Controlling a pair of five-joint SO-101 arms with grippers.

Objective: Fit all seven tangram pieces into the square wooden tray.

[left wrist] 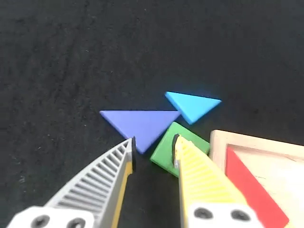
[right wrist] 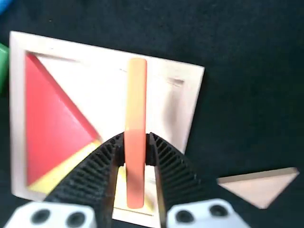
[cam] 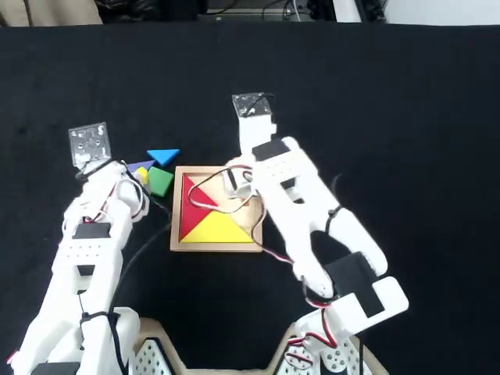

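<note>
Orange piece: pinched on edge between jaws of right gripper, held over bare floor of wooden tray. Red triangle, yellow triangle seated to one side of jaws. Judged: piece to be tipped flat and squared to free corner before release. Left gripper: jaws spread, purple triangle and green square at tips.

Bare tray floor under orange piece

Seven tangram pieces, one square wooden tray, two robot arms.
</note>
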